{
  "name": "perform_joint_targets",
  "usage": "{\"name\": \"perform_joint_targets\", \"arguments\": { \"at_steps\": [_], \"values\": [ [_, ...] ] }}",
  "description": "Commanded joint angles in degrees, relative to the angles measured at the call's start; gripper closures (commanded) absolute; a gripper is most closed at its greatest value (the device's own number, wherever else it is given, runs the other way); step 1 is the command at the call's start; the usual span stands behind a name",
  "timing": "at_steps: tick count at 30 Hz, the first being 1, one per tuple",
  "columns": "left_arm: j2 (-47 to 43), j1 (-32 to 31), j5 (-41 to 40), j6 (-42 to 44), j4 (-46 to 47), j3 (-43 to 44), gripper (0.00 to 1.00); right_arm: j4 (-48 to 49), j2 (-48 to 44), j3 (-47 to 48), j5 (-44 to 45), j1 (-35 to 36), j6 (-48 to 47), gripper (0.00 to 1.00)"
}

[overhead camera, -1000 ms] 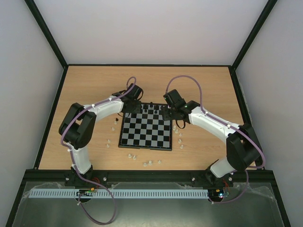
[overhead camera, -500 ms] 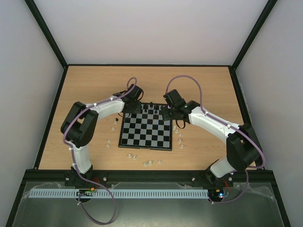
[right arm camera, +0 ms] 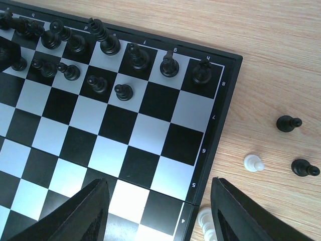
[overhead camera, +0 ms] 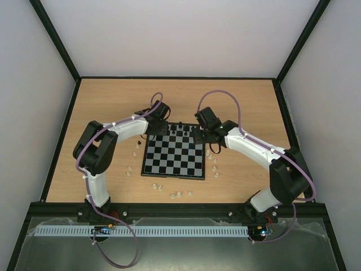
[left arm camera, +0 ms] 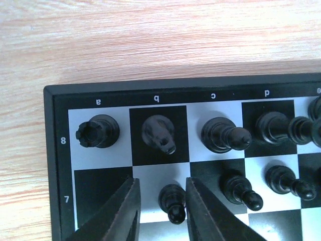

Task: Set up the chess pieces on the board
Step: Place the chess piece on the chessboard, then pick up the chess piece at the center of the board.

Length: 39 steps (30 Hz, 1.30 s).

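The board (overhead camera: 172, 158) lies mid-table, with black chess pieces (right arm camera: 135, 56) filling its far rows. In the left wrist view a rook (left arm camera: 98, 131), a knight (left arm camera: 159, 133) and a bishop (left arm camera: 223, 135) stand on the back row. My left gripper (left arm camera: 161, 183) is open a little around a black pawn (left arm camera: 173, 201) that stands upright on the pale b7 square. There is a gap beside the left finger (left arm camera: 123, 213), and the right finger (left arm camera: 203, 211) is close against the pawn. My right gripper (right arm camera: 159, 183) hangs wide open over the board's right edge (right arm camera: 210, 160), holding nothing.
Off the board's right side lie two black pawns (right arm camera: 288, 123) (right arm camera: 304, 168), a white pawn (right arm camera: 253, 163) and another white piece (right arm camera: 206, 221). More whitish pieces are scattered left of the board (overhead camera: 135, 152) and in front of it (overhead camera: 177, 195). Black-framed walls (overhead camera: 65, 135) enclose the table.
The left arm's elbow has shifted slightly to the right, and its jaws have eased apart around the pawn. The right arm has not moved.
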Motion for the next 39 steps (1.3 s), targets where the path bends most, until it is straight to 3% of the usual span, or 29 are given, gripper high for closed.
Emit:
{"name": "perform_joint_targets", "arguments": {
  "at_steps": [1,10,19,31,39],
  "values": [
    [-1.38,0.26,-1.29,-0.25,-0.78,0.48,0.69,-0.37,0.12,-0.58,-0.30,-0.21,-0.12,0.44],
    [-10.26,-0.15,-1.26,-0.79,-2.44,-2.18,0.60,-0.44,-0.14,-0.76,-0.52,-0.21,-0.01,0.44],
    [-19.91,1.98,-4.52,-3.38,-3.27,-13.36,0.50,-0.05,-0.69,-0.90,-1.41,-0.21,0.06,0.43],
    [-19.27,6.09,-4.81,-5.92,-0.09,-19.73,0.48,0.35,-0.76,-1.10,-3.41,-0.21,-0.03,0.44],
    [-16.48,6.84,-4.66,-6.00,1.88,-20.73,0.52,0.43,-0.84,-1.17,-3.67,-0.21,-0.03,0.43]
  ]
}}
